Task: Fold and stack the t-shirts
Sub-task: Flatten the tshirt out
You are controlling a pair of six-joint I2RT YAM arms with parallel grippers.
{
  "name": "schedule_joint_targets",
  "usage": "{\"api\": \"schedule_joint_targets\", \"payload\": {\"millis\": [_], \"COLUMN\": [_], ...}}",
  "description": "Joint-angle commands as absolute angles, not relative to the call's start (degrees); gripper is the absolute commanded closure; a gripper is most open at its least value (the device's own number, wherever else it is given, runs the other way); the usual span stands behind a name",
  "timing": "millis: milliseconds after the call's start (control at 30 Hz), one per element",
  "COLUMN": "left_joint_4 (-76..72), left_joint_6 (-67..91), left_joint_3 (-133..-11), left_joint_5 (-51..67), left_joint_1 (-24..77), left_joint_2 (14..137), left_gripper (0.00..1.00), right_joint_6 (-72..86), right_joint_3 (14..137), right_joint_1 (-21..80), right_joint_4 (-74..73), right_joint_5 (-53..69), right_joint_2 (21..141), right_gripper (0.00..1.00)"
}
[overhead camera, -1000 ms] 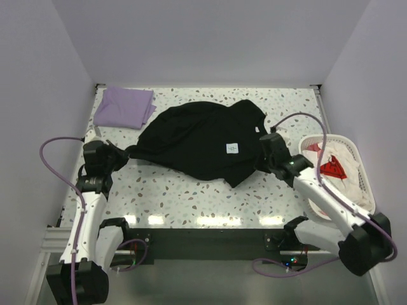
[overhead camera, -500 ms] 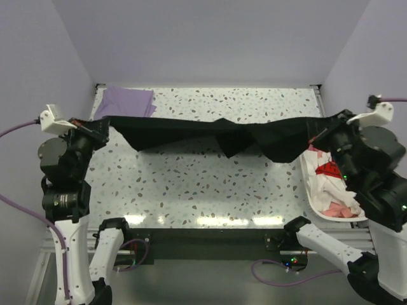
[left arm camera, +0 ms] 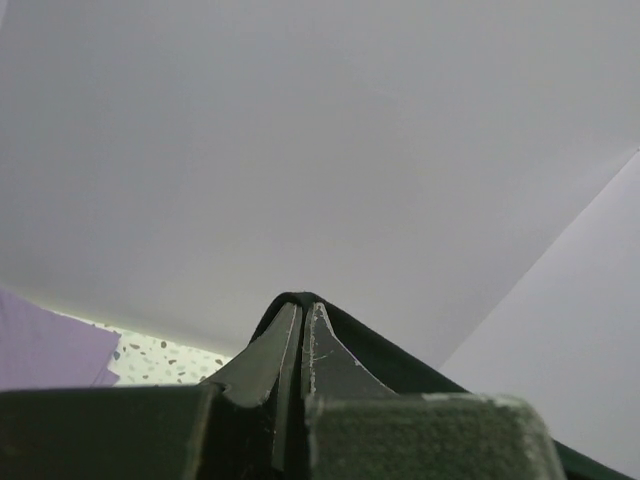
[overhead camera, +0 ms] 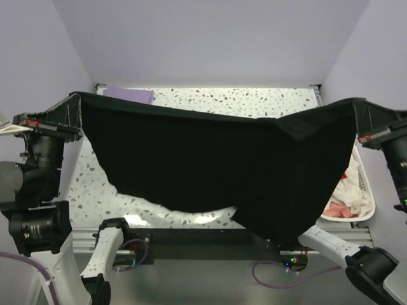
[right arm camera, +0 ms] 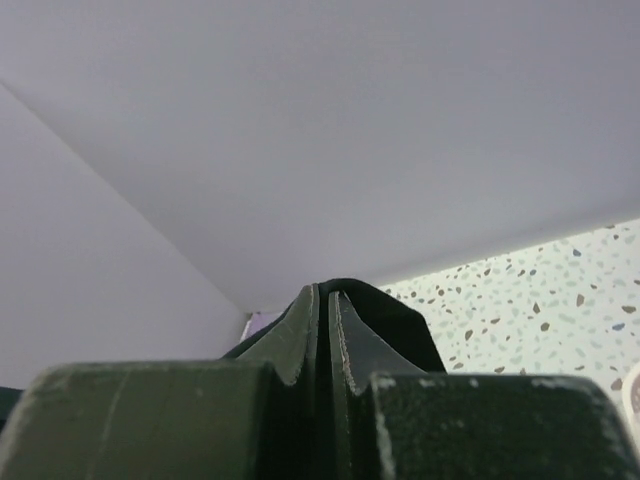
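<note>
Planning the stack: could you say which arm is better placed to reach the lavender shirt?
Left, likely: left gripper, shut on the black t-shirt, hangs near the lavender t-shirt; right gripper, by the basket.

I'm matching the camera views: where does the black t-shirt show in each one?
Top external: black t-shirt hangs spread across the middle.
Left wrist: bottom centre, pinched in left claw.
Right wrist: bottom centre, pinched in right claw.
Shared landmark: speckled table.

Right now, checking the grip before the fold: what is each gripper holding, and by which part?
The black t-shirt, hanging spread between them: the left gripper pinches its upper left corner, the right gripper its upper right corner.
</note>
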State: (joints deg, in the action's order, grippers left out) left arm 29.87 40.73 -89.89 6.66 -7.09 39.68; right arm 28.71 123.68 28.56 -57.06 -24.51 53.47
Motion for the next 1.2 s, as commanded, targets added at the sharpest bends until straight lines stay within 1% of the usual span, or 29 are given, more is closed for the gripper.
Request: {"api": "schedule_joint_targets", "payload": {"millis": [0, 100, 133, 200, 233, 300, 333, 367, 433, 467, 500, 533, 567, 600, 667, 733, 800, 833, 900, 933, 967, 1000, 1033, 1067, 1100, 1133, 1167], "left_joint_4": [24.5, 16.9, 12.3, 7.8, 3.6, 0.9, -3.0, -4.1, -6.3, -6.4, -6.4, -6.1, -5.8, -5.1, -4.6, -4.5, -4.7, -4.7, -6.9, -8.3, -9.6, -11.1, -11.9, -12.6, -14.0, -14.7, -15.5], "left_joint_6": [42.5, 43.3, 43.7, 44.6, 44.7, 45.4, 45.6, 45.9, 46.3, 46.2, 45.8, 45.5, 44.9, 44.7, 44.3, 44.1, 44.1, 44.1, 44.3, 44.5, 44.7, 44.7, 44.6, 44.5, 44.6, 44.9, 45.6], "left_joint_3": [-87.0, -83.2, -82.1, -80.7, -80.8, -82.6, -83.7, -86.7, -90.9, -93.6, -99.6, -102.8, -109.2, -112.4, -120.3, -123.4, -124.3, -123.6, -117.7, -114.6, -107.8, -104.5, -101.1, -93.7, -89.7, -81.9, -78.3], "left_joint_5": [4.2, 4.5, 4.7, 5.8, 6.5, 7.6, 7.9, 8.0, 9.4, 9.6, 10.1, 10.3, 10.5, 10.8, 11.2, 11.2, 11.2, 11.2, 11.4, 11.6, 11.9, 12.0, 12.0, 11.8, 10.6, 10.3, 10.4], "left_joint_1": [-7.6, -7.5, -7.6, -7.6, -7.5, -7.6, -7.5, -7.6, -7.6, -7.6, -7.5, -7.6, -7.6, -7.6, -8.0, -8.5, -9.4, -9.8, -9.9, -9.9, -9.9, -9.9, -9.9, -9.9, -9.9, -10.0, -10.0], "left_joint_2": [45.7, 50.3, 53.2, 57.2, 61.7, 66.6, 71.6, 74.1, 81.2, 83.6, 85.8, 89.8, 91.7, 93.2, 97.0, 98.8, 98.7, 98.4, 95.8, 94.8, 93.6, 91.3, 90.1, 88.8, 86.2, 85.0, 84.0], "left_gripper": [1.0, 1.0, 1.0, 1.0, 1.0, 1.0, 1.0, 1.0, 1.0, 1.0, 1.0, 1.0, 1.0, 1.0, 1.0, 1.0, 1.0, 1.0, 1.0, 1.0, 1.0, 1.0, 1.0, 1.0, 1.0, 1.0, 1.0], "right_joint_6": [25.1, 24.1, 23.7, 22.0, 21.5, 21.7, 24.0, 25.3, 26.9, 26.9, 26.4, 25.8, 25.7, 25.5, 24.5, 23.6, 22.4, 22.1, 21.8, 21.8, 22.1, 22.4, 23.3, 24.2, 25.1, 27.1, 28.5], "right_joint_3": [119.7, 114.9, 114.3, 114.0, 114.5, 118.0, 120.0, 124.3, 129.2, 135.1, 138.4, 143.8, 145.6, 146.6, 145.0, 142.0, 135.7, 131.1, 125.9, 120.5, 117.5, 114.5, 108.2, 105.1, 102.0, 95.6, 91.9], "right_joint_1": [28.7, 28.7, 28.7, 28.4, 28.0, 24.8, 22.9, 19.4, 16.8, 16.0, 15.3, 15.0, 14.3, 14.2, 13.7, 13.7, 13.7, 13.7, 13.7, 13.7, 13.7, 13.6, 13.7, 13.7, 13.7, 13.7, 13.7], "right_joint_4": [-47.6, -39.8, -38.0, -32.6, -31.1, -27.3, -26.7, -25.3, -24.0, -23.6, -23.5, -23.3, -21.9, -20.8, -16.4, -14.0, -11.8, -11.3, -10.8, -10.8, -11.2, -11.5, -11.7, -12.8, -13.8, -14.8, -16.1], "right_joint_5": [-25.2, -25.6, -25.8, -25.7, -24.9, -22.3, -17.3, -15.1, -12.1, -11.5, -11.9, -12.3, -12.3, -12.6, -13.4, -15.1, -16.3, -16.8, -17.4, -17.8, -18.2, -18.3, -17.9, -17.4, -16.7, -15.0, -14.0], "right_joint_2": [60.5, 65.4, 66.9, 70.9, 75.0, 80.1, 85.4, 87.9, 94.5, 96.3, 98.4, 100.8, 101.4, 101.4, 98.8, 96.0, 91.8, 90.5, 87.0, 86.0, 84.8, 82.6, 81.2, 80.2, 79.1, 76.8, 75.7], "right_gripper": [1.0, 1.0, 1.0, 1.0, 1.0, 1.0, 1.0, 1.0, 1.0, 1.0, 1.0, 1.0, 1.0, 1.0, 1.0, 1.0, 1.0, 1.0, 1.0, 1.0, 1.0, 1.0, 1.0, 1.0, 1.0, 1.0, 1.0]}}
